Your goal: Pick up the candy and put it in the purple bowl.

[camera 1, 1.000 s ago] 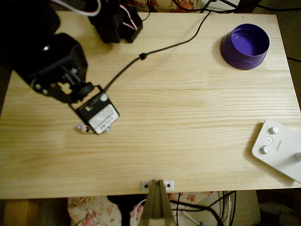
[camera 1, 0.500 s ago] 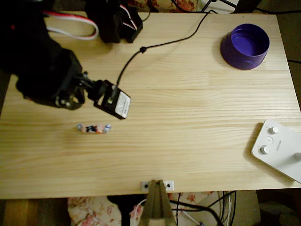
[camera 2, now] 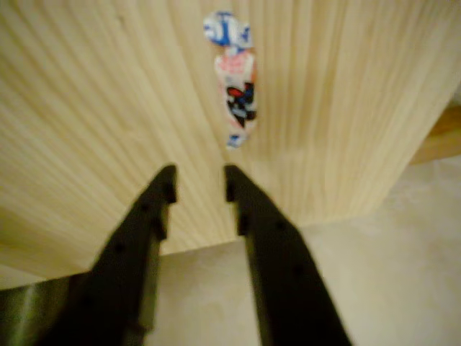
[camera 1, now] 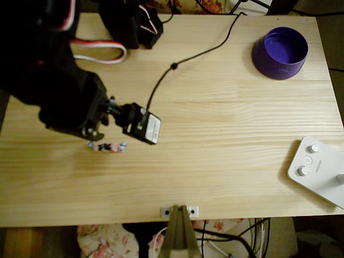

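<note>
A: Since the coming grasp is being decided by 1 relation, where is the candy (camera 2: 233, 86) being seen from the jaws?

B: Through the wrist view it is being shown lying flat on the desk (camera 2: 101, 94), beyond the tips of the gripper (camera 2: 197, 184) and slightly to the right of the gap's centre line. Its long axis is being run roughly along the reach direction, nearly in line with the fingers rather than across them. A gap of bare wood is being left between the tips and the nearer twisted end, so nothing is being touched.

A: And the jaws?

B: They are being held apart, a narrow gap, with nothing between them.

A: How is it being placed from above?

B: From the overhead view the candy (camera 1: 108, 146) is being seen near the left side of the desk, just below the dark arm, lengthwise left to right.

A: Containers?

B: The purple bowl (camera 1: 280, 52) is being seen at the far right corner, well apart from the candy, upright and apparently with nothing in it. By judgement, a forward advance over the sweet is being called for first.
</note>
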